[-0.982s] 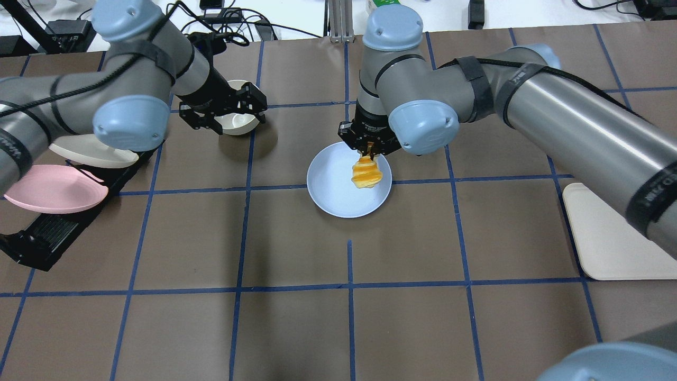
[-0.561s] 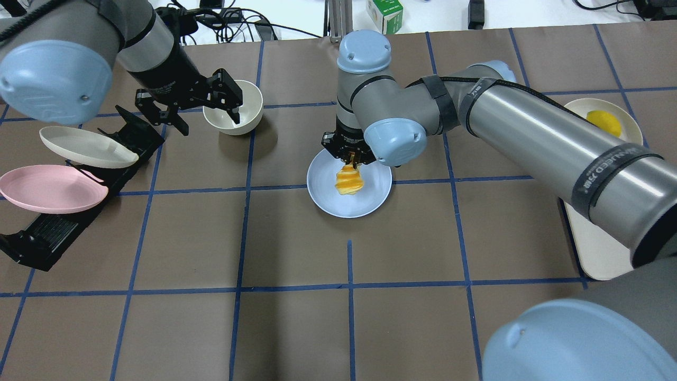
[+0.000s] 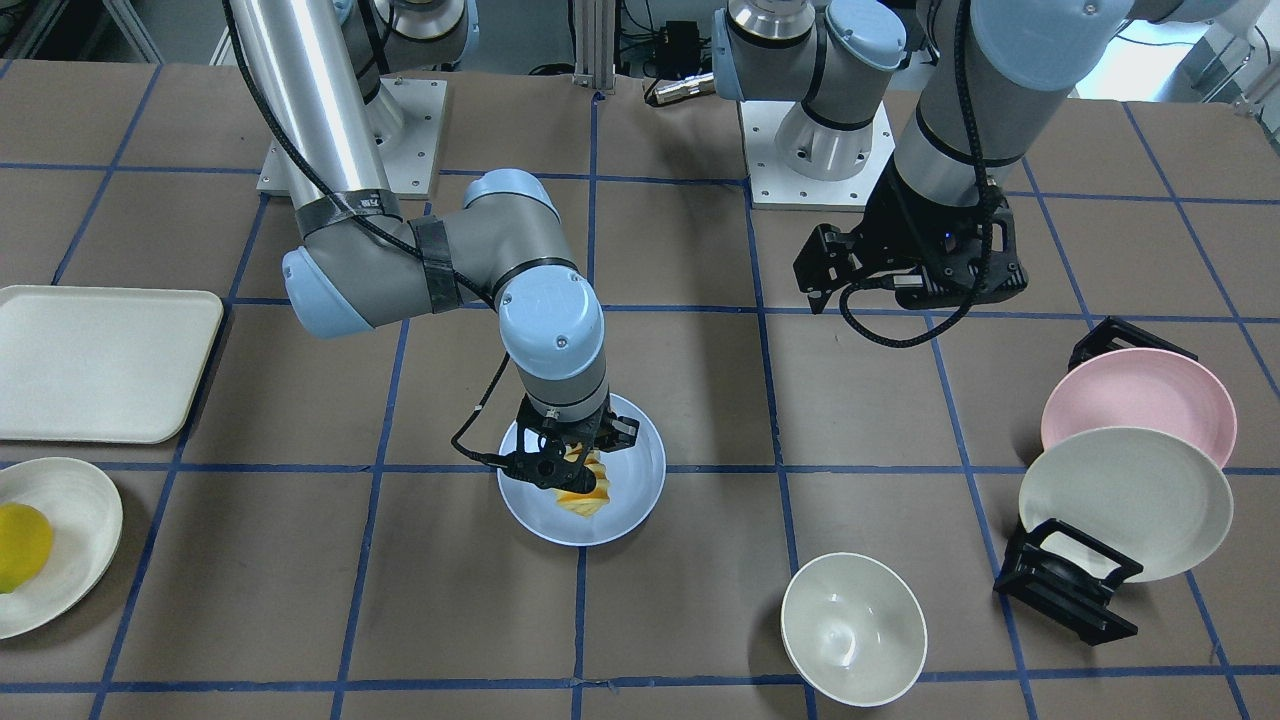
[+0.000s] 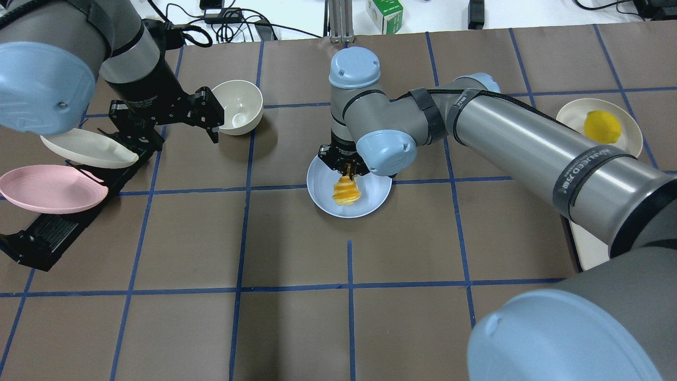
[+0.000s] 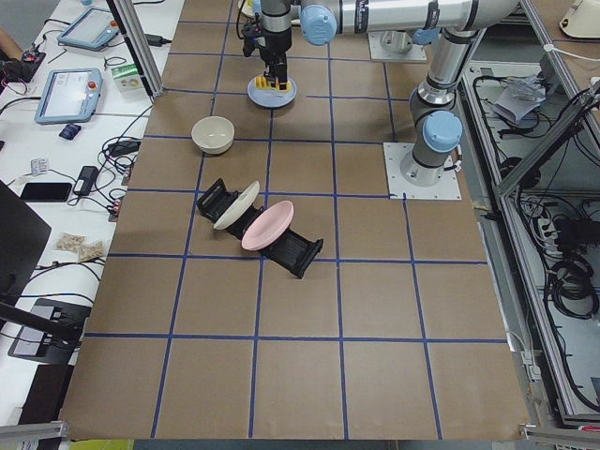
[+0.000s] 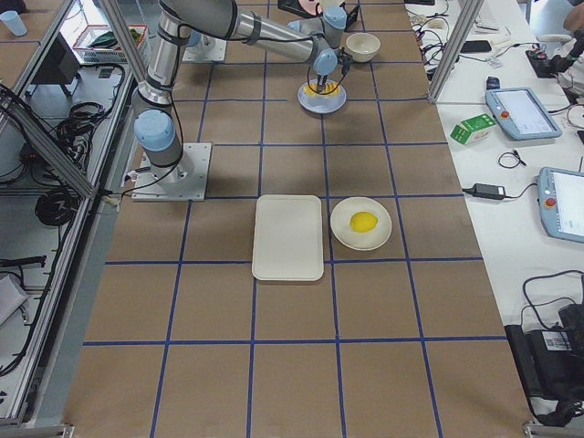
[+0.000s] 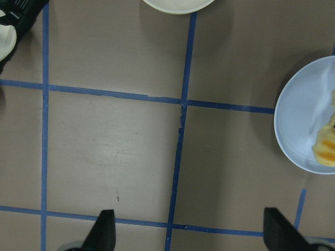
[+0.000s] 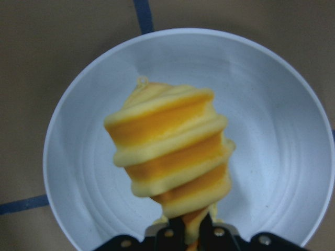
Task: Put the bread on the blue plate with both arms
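Note:
The bread (image 4: 346,191), a ridged yellow-orange loaf, hangs by one end from my right gripper (image 4: 349,168), which is shut on it. It is over the middle of the blue plate (image 4: 322,203). The right wrist view shows the bread (image 8: 172,157) in front of the plate (image 8: 272,104), with the gripper (image 8: 191,230) pinching its narrow end. I cannot tell whether the bread touches the plate. My left gripper (image 4: 169,127) is open and empty, between the white bowl and the dish rack. Its wrist view shows the gripper (image 7: 191,235) spread wide over bare table.
A white bowl (image 4: 240,106) stands left of the blue plate. A black rack (image 4: 47,233) at the far left holds a pink plate (image 4: 50,188) and a cream plate (image 4: 87,148). A lemon (image 4: 602,126) lies on a cream plate, with a cream tray (image 3: 100,360) nearby.
My right gripper has moved the bread left, toward the plate's middle. My left gripper has moved left, away from the white bowl and toward the rack.

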You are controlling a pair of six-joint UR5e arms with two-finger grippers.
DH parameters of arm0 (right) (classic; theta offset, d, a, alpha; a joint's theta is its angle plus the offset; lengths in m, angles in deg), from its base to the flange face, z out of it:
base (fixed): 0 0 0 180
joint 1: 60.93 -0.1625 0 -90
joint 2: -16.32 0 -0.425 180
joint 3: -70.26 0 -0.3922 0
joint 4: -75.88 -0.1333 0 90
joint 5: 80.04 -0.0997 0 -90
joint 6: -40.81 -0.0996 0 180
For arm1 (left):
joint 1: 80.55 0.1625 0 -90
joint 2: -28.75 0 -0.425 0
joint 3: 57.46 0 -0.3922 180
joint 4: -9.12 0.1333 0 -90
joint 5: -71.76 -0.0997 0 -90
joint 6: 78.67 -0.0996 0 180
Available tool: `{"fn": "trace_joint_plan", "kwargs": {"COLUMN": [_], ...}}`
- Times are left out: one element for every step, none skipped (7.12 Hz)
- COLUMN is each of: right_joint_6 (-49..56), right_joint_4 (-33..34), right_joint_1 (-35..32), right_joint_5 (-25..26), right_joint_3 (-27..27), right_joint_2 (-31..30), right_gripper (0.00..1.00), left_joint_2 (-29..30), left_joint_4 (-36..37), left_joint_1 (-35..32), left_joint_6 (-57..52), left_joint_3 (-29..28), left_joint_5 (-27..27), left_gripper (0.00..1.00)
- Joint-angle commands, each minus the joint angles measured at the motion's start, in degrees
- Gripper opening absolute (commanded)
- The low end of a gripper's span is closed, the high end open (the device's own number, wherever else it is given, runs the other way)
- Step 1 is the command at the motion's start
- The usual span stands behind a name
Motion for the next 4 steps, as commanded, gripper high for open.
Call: {"fn": "trace_joint_plan", "kwargs": {"right_joint_6": [0.63,0.72,0.72,0.81], "right_joint_4": [3.84,4.39,4.66,4.32], "right_joint_1": [-0.05,0.12,0.30,1.00], "right_joint_5": [-0.01,0.17,0.26,0.17], "right_joint_3": [-1.20,-1.38,-1.04,-0.42], "right_joint_2": [0.16,0.16,-0.19,-0.97], "right_gripper": [0.95,1.00,1.00,1.00], "left_joint_2": [0.05,-0.04,-0.13,-0.04], "left_joint_4": [0.01,-0.08,-0.08,-0.08], "left_joint_1": [0.00,0.00,0.00,0.00], "left_joint_6": [0.34,0.26,0.08,0.25], "left_joint_3": [0.08,0.08,0.08,0.08], "left_joint_5": [0.02,0.02,-0.15,-0.07], "left_gripper": [1.00,1.00,1.00,1.00]}}
